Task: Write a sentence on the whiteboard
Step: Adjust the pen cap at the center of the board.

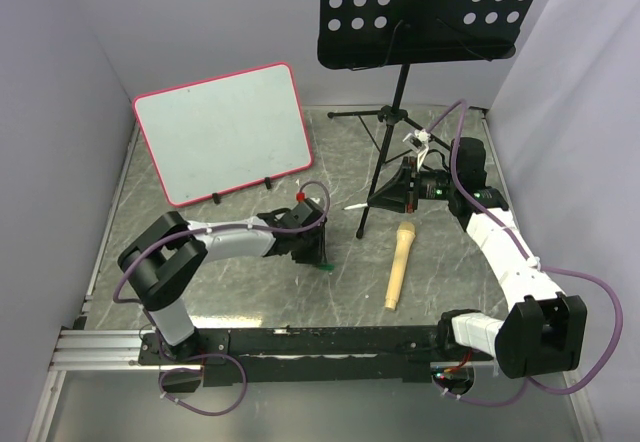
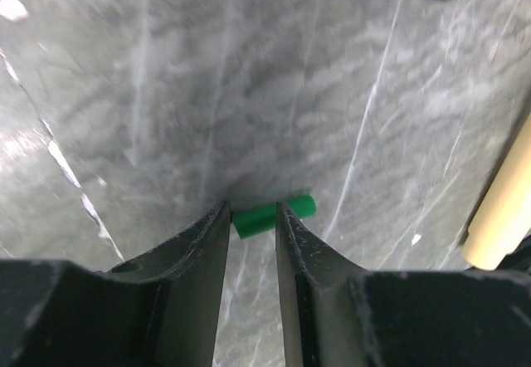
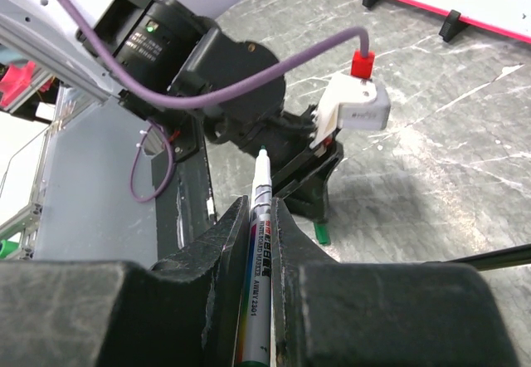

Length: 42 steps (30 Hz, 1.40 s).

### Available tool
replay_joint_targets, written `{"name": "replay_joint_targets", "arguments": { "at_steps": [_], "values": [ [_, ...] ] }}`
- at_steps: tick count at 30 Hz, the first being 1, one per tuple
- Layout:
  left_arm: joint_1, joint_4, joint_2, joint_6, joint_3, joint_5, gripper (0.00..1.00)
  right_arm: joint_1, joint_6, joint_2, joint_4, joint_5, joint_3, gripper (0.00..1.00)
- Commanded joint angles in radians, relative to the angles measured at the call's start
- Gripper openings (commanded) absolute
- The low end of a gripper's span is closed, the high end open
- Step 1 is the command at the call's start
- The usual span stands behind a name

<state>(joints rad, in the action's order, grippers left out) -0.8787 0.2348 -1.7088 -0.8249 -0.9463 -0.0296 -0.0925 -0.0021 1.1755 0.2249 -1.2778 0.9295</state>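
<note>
With the right gripper clenched on the uncapped marker and the left gripper pinching the green cap low over the table, I'd carry the tip far-left to the blank-looking propped whiteboard, pressing lightly.

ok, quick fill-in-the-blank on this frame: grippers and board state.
1. The right gripper is shut on an uncapped ____.
2. The left gripper pinches a small ____ cap.
3. The whiteboard bears ____ writing yet.
Missing words: marker; green; no.
</note>
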Motion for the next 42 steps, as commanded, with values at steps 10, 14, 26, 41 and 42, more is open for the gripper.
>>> {"name": "replay_joint_targets", "arguments": {
  "at_steps": [10, 14, 26, 41, 42],
  "values": [
    [-0.051, 0.077, -0.002, -0.010, -0.023, -0.023, 0.34, 0.007, -0.001, -0.022, -0.050, -0.035, 0.015, 0.00],
    [-0.062, 0.075, -0.008, -0.022, -0.031, -0.044, 0.35, 0.007, -0.003, -0.025, -0.050, -0.035, 0.017, 0.00],
    [-0.031, 0.014, 0.115, -0.161, 0.086, 0.026, 0.43, 0.007, -0.001, -0.028, -0.055, -0.041, 0.015, 0.00],
    [-0.072, -0.068, 0.015, -0.161, 0.029, -0.076, 0.42, 0.010, -0.001, -0.033, -0.056, -0.045, 0.014, 0.00],
    [-0.072, -0.083, 0.008, -0.163, 0.015, -0.082, 0.42, 0.010, -0.001, -0.031, -0.056, -0.046, 0.014, 0.00]
  ]
}}
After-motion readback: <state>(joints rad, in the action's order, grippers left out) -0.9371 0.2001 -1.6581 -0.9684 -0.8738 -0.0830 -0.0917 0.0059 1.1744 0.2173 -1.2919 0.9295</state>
